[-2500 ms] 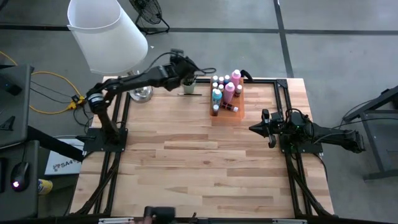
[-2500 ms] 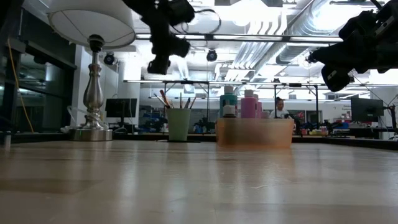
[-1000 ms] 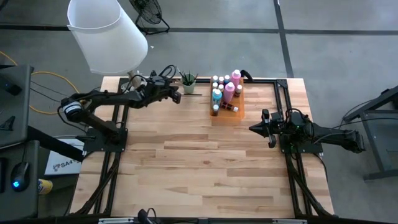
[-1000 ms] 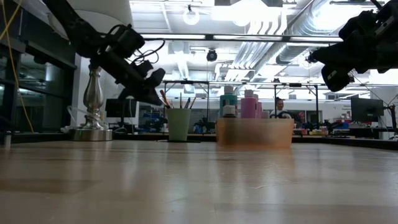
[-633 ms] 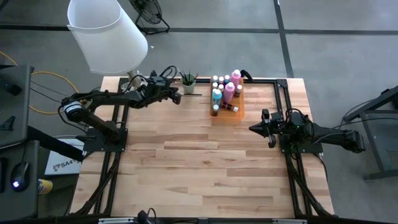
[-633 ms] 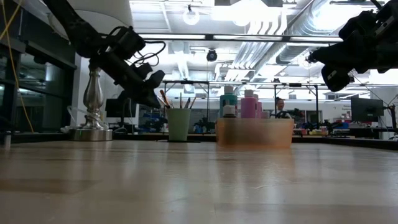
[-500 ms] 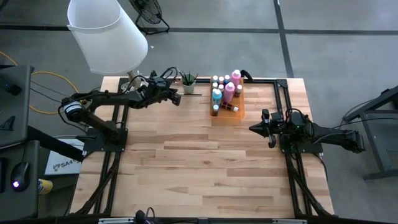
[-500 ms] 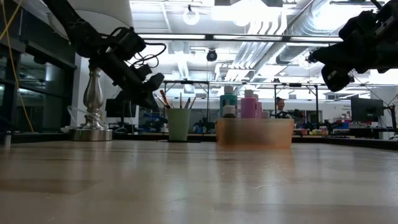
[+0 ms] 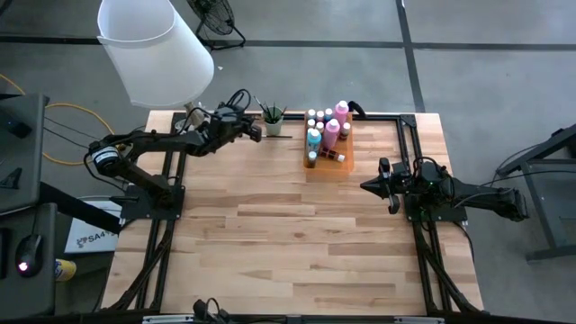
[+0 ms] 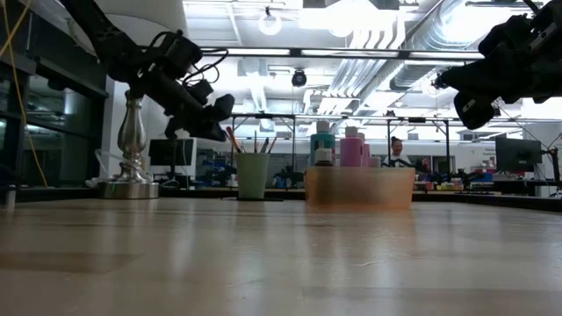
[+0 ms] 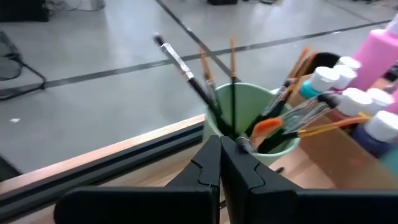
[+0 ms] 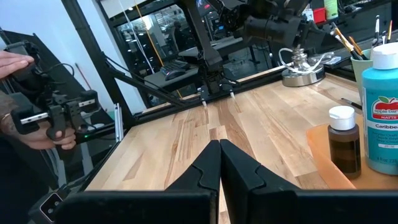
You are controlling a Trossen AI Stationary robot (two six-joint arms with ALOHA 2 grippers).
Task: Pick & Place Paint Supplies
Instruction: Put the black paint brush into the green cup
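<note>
A green cup [image 9: 274, 121] of thin paintbrushes stands at the table's far edge; it also shows in the low view [image 10: 252, 175] and the left wrist view [image 11: 249, 118]. Right of it an orange tray [image 9: 346, 160] holds several pale-capped pink, teal and brown paint bottles; one small bottle [image 9: 335, 157] lies on its side. My left gripper [image 9: 256, 131] hovers shut just left of the cup, above its rim [image 10: 226, 105], its fingertips [image 11: 221, 144] pointing at the brushes. My right gripper [image 9: 364, 186] waits shut, raised over the table's right side [image 12: 219, 144].
A large white lampshade [image 9: 153, 49] on a silver base [image 10: 132, 132] stands at the far left corner, beside my left arm. A dark brush [image 12: 350, 103] lies on the table in front of the cup. A person's hand [image 12: 15, 62] holds a controller beyond the table.
My left gripper has come down and drifted a little toward the table's far edge, staying shut just left of the cup. The cup, the tray and my right arm have not moved.
</note>
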